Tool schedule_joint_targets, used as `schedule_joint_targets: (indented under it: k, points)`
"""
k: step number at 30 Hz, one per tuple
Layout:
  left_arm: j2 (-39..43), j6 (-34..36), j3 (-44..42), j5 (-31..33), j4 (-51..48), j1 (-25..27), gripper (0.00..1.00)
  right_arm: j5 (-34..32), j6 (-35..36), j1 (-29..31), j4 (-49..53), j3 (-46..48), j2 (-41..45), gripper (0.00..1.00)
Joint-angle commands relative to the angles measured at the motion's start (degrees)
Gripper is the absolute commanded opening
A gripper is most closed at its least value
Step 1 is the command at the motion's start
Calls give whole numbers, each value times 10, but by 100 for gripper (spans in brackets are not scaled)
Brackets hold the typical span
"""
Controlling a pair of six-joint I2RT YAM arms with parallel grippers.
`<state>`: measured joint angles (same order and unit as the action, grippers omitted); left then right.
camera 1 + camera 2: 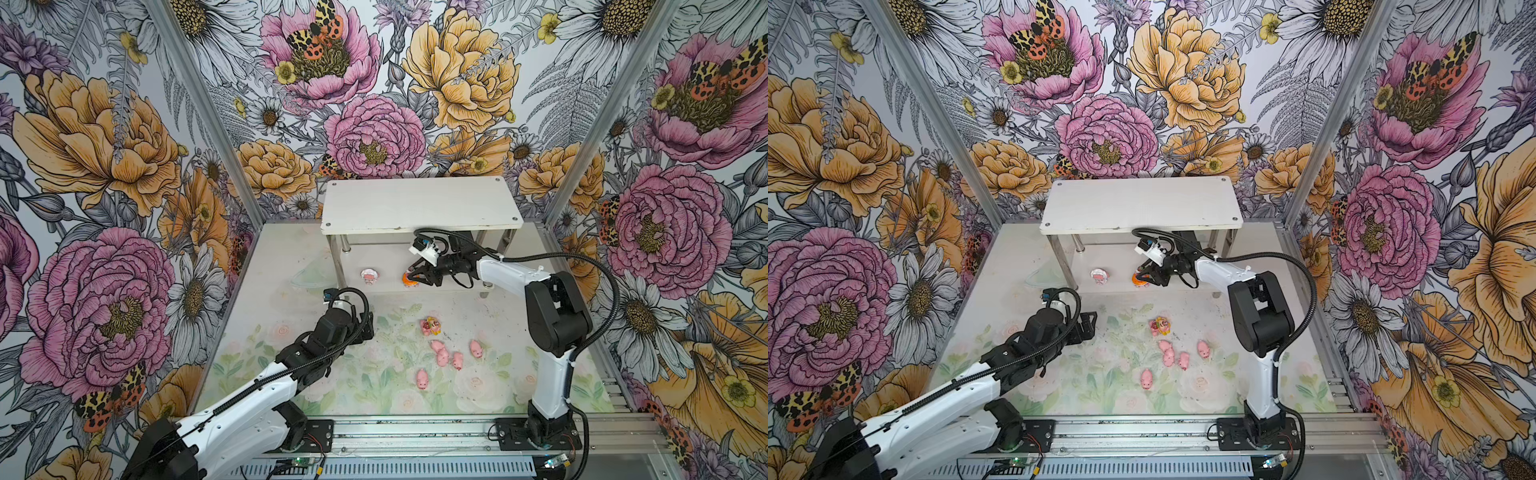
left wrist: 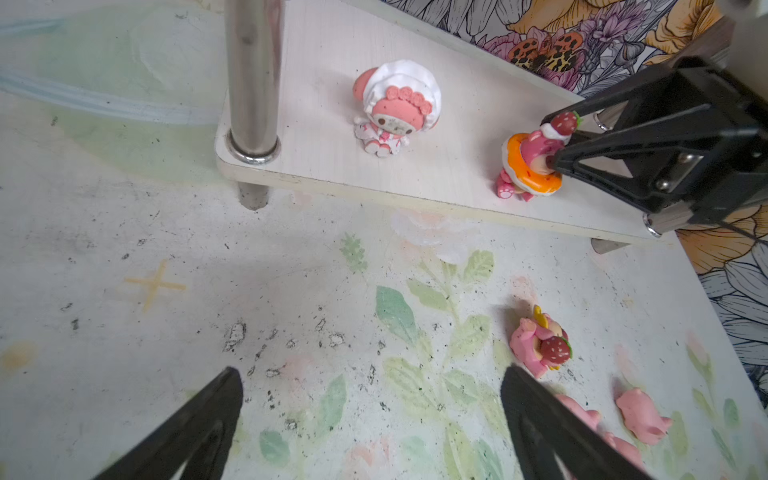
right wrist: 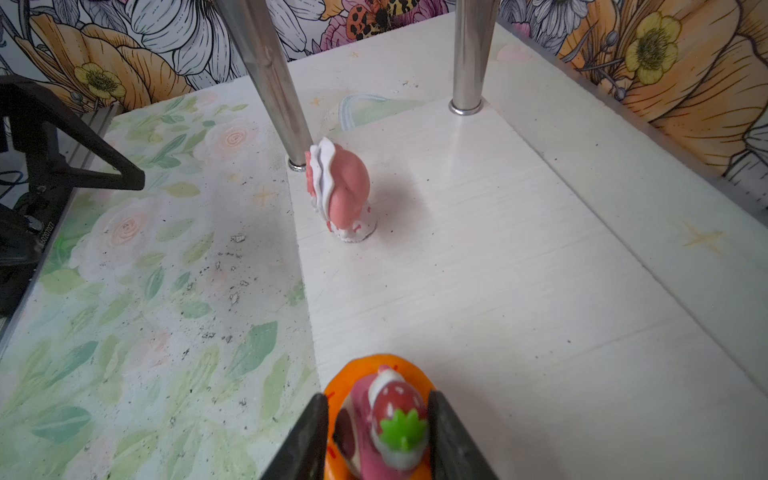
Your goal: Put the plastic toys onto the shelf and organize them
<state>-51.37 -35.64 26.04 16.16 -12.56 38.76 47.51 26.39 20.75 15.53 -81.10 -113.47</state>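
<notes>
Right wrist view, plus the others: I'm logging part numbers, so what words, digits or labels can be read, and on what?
"60207027": small white digits running sideways on the black body of the left gripper; last digits uncertain.
Markings on the circuit boards at the front rail: too small to read.
No writing on the shelf, the orange-ringed toy or the pink pigs.

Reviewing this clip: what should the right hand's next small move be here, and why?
Probably open the right hand and let go. Its fingers are closed on the orange-ringed toy, which already appears to sit upright on the shelf's lower tier, apart from the white-bonneted toy standing there. Nothing seems to call for more carrying.
</notes>
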Motion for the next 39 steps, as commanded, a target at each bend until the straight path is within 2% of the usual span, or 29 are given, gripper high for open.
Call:
schedule_joint_targets:
  k: [1,9,17,20,34,39]
  points:
    - [-1,10,16,-10,15,-4,99,16,-6,-2,-26,16,-1,39]
    - [-5,11,15,-14,17,-5,99,13,8,0,-74,74,25,28]
    - [0,13,14,-16,14,-5,99,10,-16,1,-95,85,19,27]
    - [1,12,14,-16,14,-5,99,-12,-31,3,-99,82,19,27]
    - [2,15,11,-22,20,-6,99,-151,-185,35,-237,189,87,20]
    - [22,15,2,-23,21,-7,99,-169,-235,38,-308,236,96,20]
